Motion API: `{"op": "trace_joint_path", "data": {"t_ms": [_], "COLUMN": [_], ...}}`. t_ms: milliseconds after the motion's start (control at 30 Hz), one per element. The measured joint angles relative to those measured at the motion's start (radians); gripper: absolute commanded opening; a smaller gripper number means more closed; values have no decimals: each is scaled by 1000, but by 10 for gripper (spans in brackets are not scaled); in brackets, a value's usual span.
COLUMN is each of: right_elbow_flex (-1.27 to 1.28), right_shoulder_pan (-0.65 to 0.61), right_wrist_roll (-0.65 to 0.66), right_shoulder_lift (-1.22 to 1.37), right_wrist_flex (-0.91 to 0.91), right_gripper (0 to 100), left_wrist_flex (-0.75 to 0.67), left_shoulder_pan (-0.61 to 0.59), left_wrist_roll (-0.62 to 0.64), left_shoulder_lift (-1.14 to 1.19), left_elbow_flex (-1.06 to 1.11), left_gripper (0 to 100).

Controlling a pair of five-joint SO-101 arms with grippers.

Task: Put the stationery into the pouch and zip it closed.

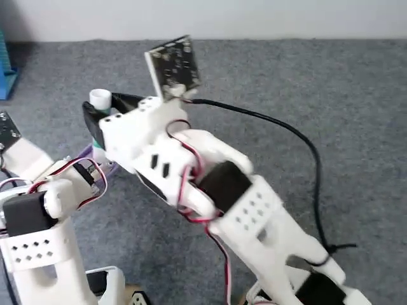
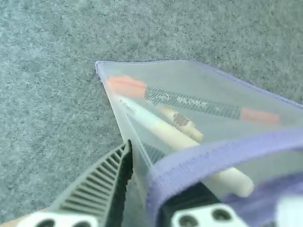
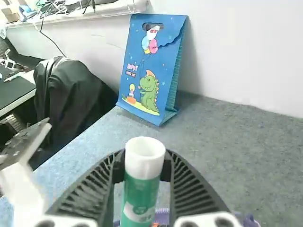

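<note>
A translucent pouch (image 2: 189, 94) with a purple zip edge (image 2: 222, 151) lies on the grey carpet. Inside it are an orange-capped pen (image 2: 189, 103) and a cream marker (image 2: 163, 130). My left gripper (image 2: 142, 165) is shut on the pouch's zip edge at its open end. In the high view a sliver of the purple pouch edge (image 1: 87, 152) shows beside the left arm (image 1: 38, 216). My right gripper (image 3: 142, 163) is shut on a green glue stick (image 3: 141, 184) with a white cap, held upright. From above, the glue stick (image 1: 100, 98) is just above the pouch.
A blue gift bag (image 3: 154, 66) stands against the wall at the far left edge (image 1: 5, 70). A black cable (image 1: 286, 133) runs across the carpet on the right. A dark chair (image 3: 61, 94) is beyond the table's edge.
</note>
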Motion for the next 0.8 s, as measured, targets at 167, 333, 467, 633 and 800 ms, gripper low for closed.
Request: {"op": "trace_joint_path", "data": {"t_ms": [167,333,467,633,800], "right_elbow_flex": [48,224,382,465,466], "right_shoulder_pan": [0,0,2,3,3], "right_wrist_roll": [74,126,146,146,147], "right_shoulder_lift": [74,69,0,-100,-120], "right_wrist_flex": [-74,-265,-347,-356,-405], "right_gripper": [8,8,8,8,8], "left_wrist_flex": [0,0,0,0,0], "left_shoulder_pan": [0,0,3,8,8], "left_wrist_roll": [0,0,0,0,0], "left_shoulder_lift": [0,0,0,0,0], "left_elbow_flex": [0,0,2,6,6], "left_gripper": [12,12,12,12,12]}}
